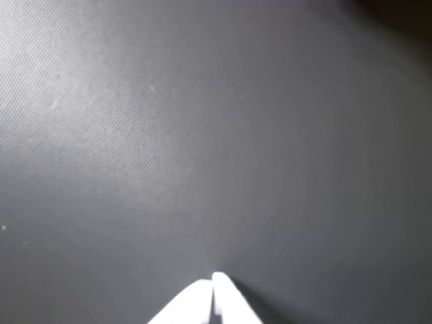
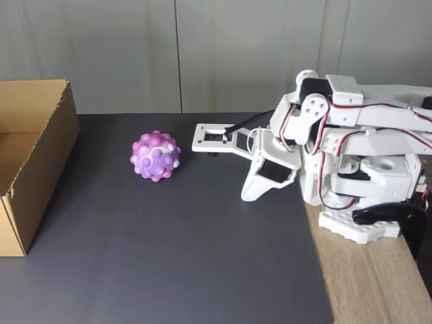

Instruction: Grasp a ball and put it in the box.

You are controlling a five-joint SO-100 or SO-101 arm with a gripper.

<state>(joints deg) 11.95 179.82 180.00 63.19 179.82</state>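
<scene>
in the fixed view the bumpy, rubbery ball marbled purple, pink and white (image 2: pixel 156 156) rests on the dark mat (image 2: pixel 189 256) toward the bench's far edge, between the open brown cardboard box (image 2: pixel 40 162) at the left edge and the white arm's gripper (image 2: pixel 253 192), its jaws closed together and empty.

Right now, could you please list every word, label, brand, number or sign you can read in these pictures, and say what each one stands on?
None can be read.
The box: plain brown cardboard, no print on the sides shown.
The ball: marbled bumps, no marks.
The arm and gripper: plain white, no lettering visible.
The dark mat: blank.
</scene>
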